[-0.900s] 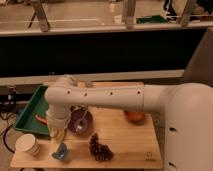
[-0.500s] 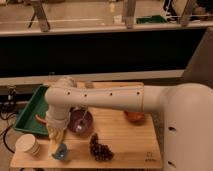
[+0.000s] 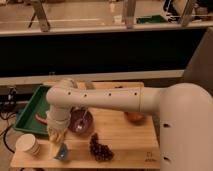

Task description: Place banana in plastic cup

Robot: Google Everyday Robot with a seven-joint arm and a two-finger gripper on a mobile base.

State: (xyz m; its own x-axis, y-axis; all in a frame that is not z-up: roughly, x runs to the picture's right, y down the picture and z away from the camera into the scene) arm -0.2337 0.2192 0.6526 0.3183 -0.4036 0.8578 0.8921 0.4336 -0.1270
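Observation:
My gripper hangs at the end of the white arm over the front left of the wooden table. It holds the pale yellow banana upright, its lower end reaching down to the small light-blue plastic cup. The cup stands near the table's front edge, partly hidden by the banana. I cannot tell whether the banana's tip is inside the cup or just above its rim.
A whitish paper cup stands left of the blue cup. A dark purple bowl is behind it, a dark grape bunch to the right, an orange fruit further right. A green tray holds a thin red pepper.
The gripper with the banana has sunk slightly toward the blue cup. Everything else stays where it was.

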